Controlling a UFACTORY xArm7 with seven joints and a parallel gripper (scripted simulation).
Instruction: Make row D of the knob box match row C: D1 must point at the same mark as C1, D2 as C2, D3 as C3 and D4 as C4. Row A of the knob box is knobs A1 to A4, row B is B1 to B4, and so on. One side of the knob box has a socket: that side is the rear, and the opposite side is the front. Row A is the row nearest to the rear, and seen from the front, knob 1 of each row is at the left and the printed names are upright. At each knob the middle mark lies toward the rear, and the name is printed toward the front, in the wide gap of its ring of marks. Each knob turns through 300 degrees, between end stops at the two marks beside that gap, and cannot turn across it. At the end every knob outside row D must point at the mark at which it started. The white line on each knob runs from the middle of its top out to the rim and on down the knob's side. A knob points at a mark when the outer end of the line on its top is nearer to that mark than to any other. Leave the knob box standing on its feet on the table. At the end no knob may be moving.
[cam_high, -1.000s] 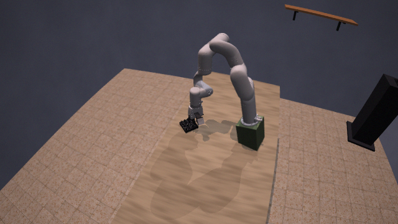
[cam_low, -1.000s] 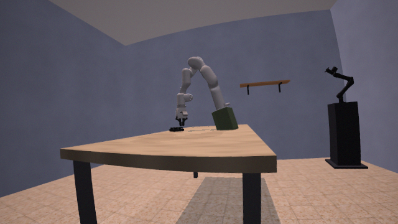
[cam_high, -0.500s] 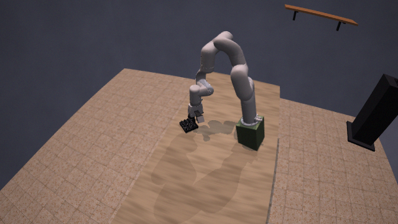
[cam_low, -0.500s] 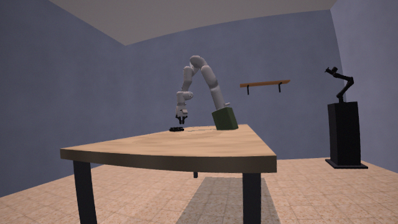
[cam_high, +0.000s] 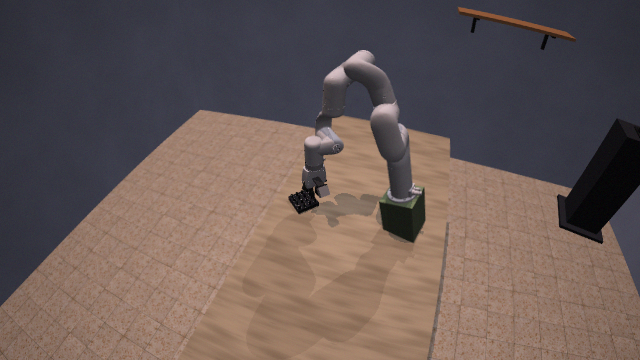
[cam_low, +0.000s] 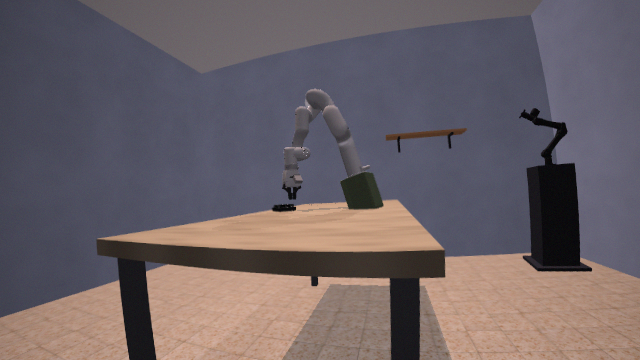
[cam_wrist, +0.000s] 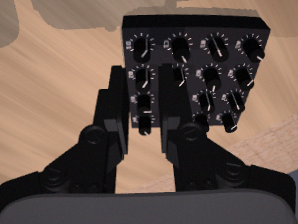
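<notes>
Jaws hung above the box's (cam_wrist: 197, 72) 7 o'clock corner, narrowed around nothing, between knob turns; next: descend squarely onto one.

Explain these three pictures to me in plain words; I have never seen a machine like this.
The pale jointed machine is a robot arm bolted to a green block on a wooden table. One picture looks down from high above, one looks across from the room, and one looks out from the arm's wrist. At its tip is a two-fingered gripper. A small black knob box with rows of knobs stands on the table. The gripper hangs just above it, fingers slightly apart, holding nothing.
</notes>
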